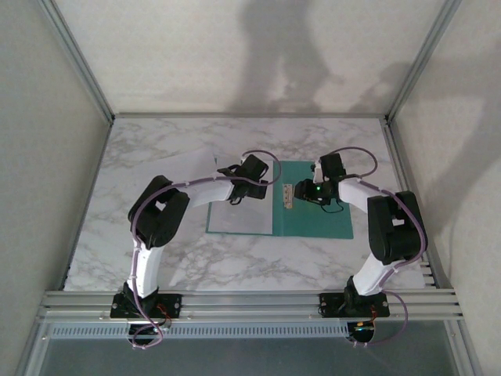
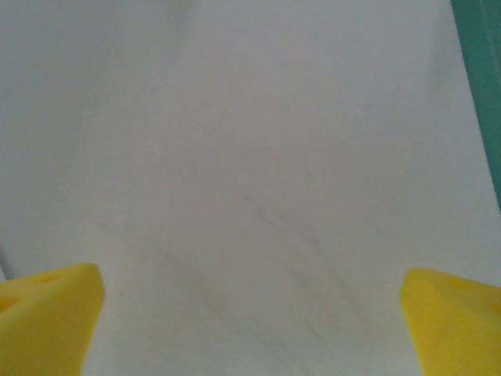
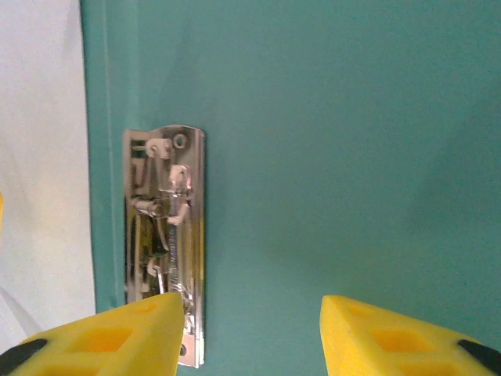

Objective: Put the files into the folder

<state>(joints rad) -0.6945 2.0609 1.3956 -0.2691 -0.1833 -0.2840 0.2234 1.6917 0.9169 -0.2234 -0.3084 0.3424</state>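
Left claw (image 2: 250, 317) wide over files (image 2: 250, 157) on folder (image 3: 352, 157) left leaf; right claw (image 3: 250, 329) half open above fastener (image 3: 166, 243); folder open, closing likely left.

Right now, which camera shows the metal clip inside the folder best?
The right wrist view: the metal clip sits close up on the teal folder, springs and rivets visible. The top external view shows it as a small pale strip by the fold. The left wrist view looks at white paper and a sliver of folder edge.

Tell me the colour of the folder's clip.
The clip is shiny silver metal, clearest in the right wrist view.
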